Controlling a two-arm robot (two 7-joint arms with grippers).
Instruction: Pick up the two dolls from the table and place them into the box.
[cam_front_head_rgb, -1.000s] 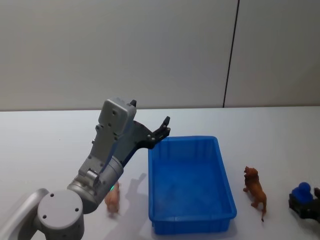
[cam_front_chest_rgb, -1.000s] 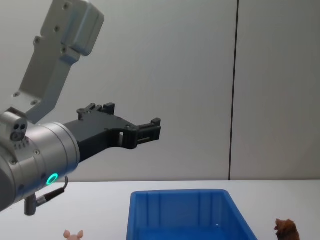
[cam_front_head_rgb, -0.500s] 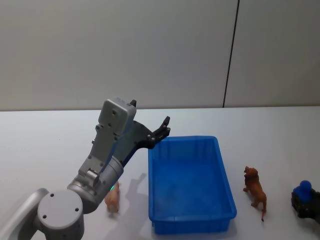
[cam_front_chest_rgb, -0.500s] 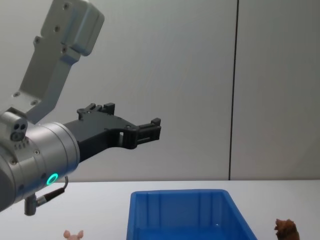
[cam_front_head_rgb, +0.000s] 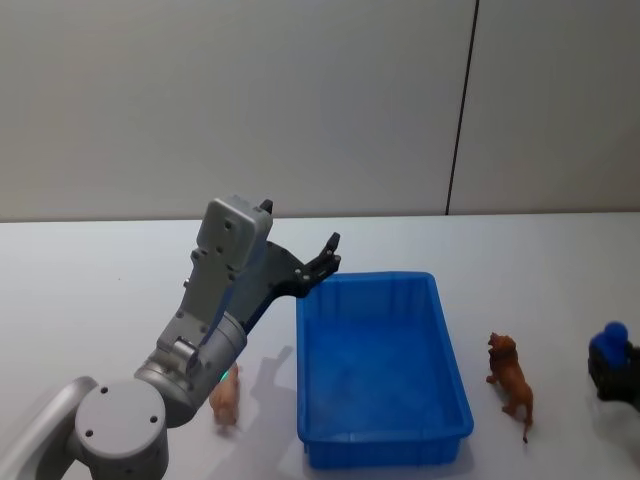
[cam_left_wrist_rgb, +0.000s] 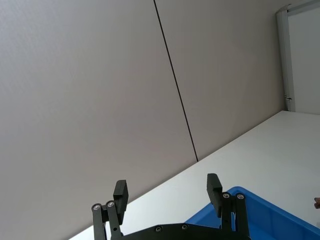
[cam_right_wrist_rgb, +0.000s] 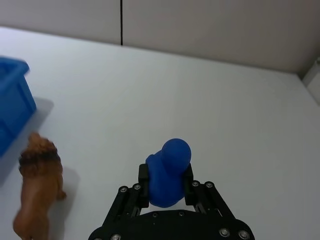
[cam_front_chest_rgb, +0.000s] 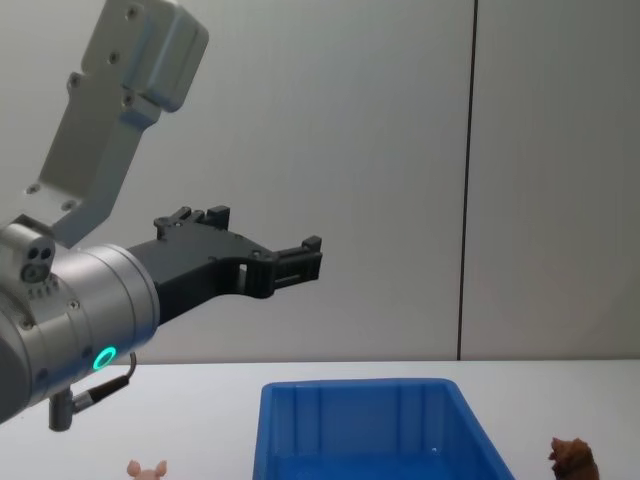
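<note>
Blue toy (cam_right_wrist_rgb: 167, 172) gripped in right fingers (cam_right_wrist_rgb: 143, 182), beside brown doll (cam_right_wrist_rgb: 40, 185), left fingers (cam_left_wrist_rgb: 120, 190) spread above box (cam_front_head_rgb: 385, 452) rim

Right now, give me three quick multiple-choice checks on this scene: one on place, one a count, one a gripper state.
1. Where is the brown doll?
A. on the table, right of the box
B. inside the box
C. on the box's rim

2. How many dolls stand on the table?
A. none
B. one
C. two

3. The right gripper is:
A. open and empty
B. shut on a blue figure
C. shut on the brown doll

Answers:
1 A: the head view shows it standing on the white top just right of the box.
2 C: the pink doll stands left of the box and the brown doll right of it; the box floor is bare.
3 B: the right wrist view shows its fingers clamped on the blue figure. The left gripper hangs open, raised near the box's far left corner.
</note>
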